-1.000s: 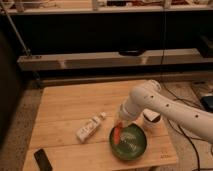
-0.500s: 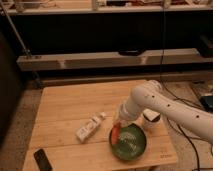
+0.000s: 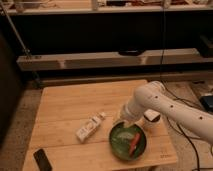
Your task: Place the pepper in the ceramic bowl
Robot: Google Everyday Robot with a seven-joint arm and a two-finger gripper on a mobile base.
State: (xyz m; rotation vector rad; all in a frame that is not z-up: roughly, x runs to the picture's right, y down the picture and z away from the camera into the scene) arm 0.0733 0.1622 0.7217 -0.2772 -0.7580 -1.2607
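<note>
1. A dark flat rectangular object (image 3: 43, 160) lay at the lower left corner of the wooden table (image 3: 65, 107), nearest the bottom of the frame.
2. Right of it, in the lower centre, the ceramic bowl (image 3: 117, 145) sat on the table near its front edge; the pepper (image 3: 134, 143) lay inside the bowl, in its right half, tilted with its upper end toward the right.
3. Just left of the bowl and apart from it, a white tube-like bottle (image 3: 89, 128) lay on its side, running diagonally toward the upper right.
4. The gripper (image 3: 126, 120) hung at the bowl's upper rim, just above the dish; the pepper lay free of it.
5. A small white cup (image 3: 151, 118) stood right of the gripper, partly hidden behind the white arm (image 3: 170, 107); the arm ran from mid-frame to the right edge.
6. Beyond the table, dark shelving (image 3: 100, 60) crossed the upper half of the frame.
</note>
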